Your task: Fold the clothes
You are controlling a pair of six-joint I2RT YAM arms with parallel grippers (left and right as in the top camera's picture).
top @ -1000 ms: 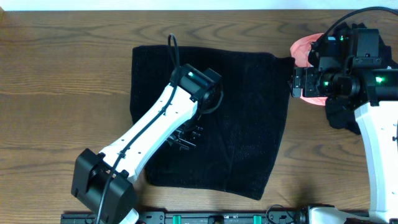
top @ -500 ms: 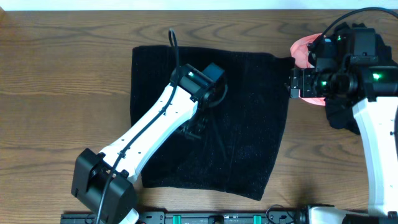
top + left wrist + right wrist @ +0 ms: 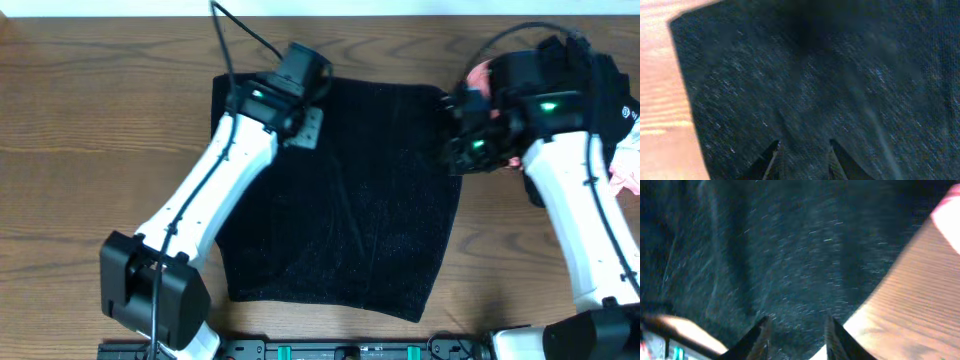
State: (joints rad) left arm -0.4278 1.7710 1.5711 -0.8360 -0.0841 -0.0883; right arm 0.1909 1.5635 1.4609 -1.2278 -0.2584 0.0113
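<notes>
The clothes (image 3: 350,210) are one black fuzzy garment with glittery specks, lying flat as a rough square in the middle of the table. My left gripper (image 3: 306,122) hovers over its far-left part. In the left wrist view its fingers (image 3: 805,152) stand apart above the cloth (image 3: 840,75), with nothing between them. My right gripper (image 3: 458,150) is over the garment's far-right edge. The right wrist view is blurred. In it the gripper's fingers (image 3: 797,330) stand apart above the cloth's edge (image 3: 765,255), not touching it.
A pink item (image 3: 482,74) lies on the wooden table (image 3: 100,150) just right of the garment's far corner, partly under the right arm, and shows in the right wrist view (image 3: 947,210). More pink shows at the right edge (image 3: 630,168).
My left gripper has swept from the garment's middle up to its far-left part. The right gripper has moved left over the garment's right edge, and its jaws have narrowed.
</notes>
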